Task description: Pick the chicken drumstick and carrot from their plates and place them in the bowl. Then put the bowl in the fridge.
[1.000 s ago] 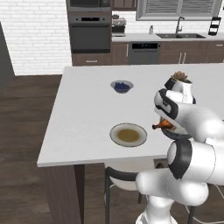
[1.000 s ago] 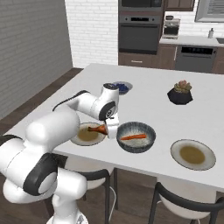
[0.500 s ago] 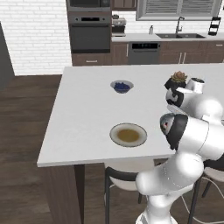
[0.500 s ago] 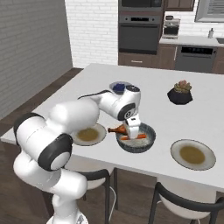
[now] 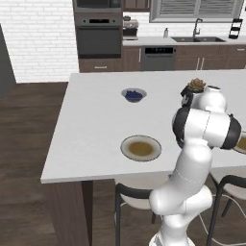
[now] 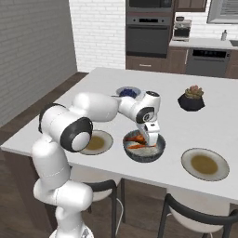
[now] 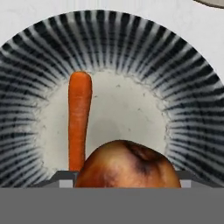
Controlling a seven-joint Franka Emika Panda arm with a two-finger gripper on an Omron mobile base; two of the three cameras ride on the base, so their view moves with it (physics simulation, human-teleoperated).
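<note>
The dark ribbed bowl stands near the counter's front edge between the two plates. The orange carrot lies on its speckled floor, also seen from the right base view as the carrot. My gripper points down into the bowl, shut on the reddish-brown chicken drumstick, which hangs just above the bowl's floor beside the carrot. Both plates hold a brownish soup or sauce. In the left base view my own arm hides the bowl. The fridge is out of view.
A small pale bowl of blue berries and a black plant pot stand farther back on the white island. Dark stools sit under the near edge. The wall oven is behind.
The arm swung right from the left plate to over the bowl, carrying the drumstick, and lowered it inside. The jaws kept the same width.
</note>
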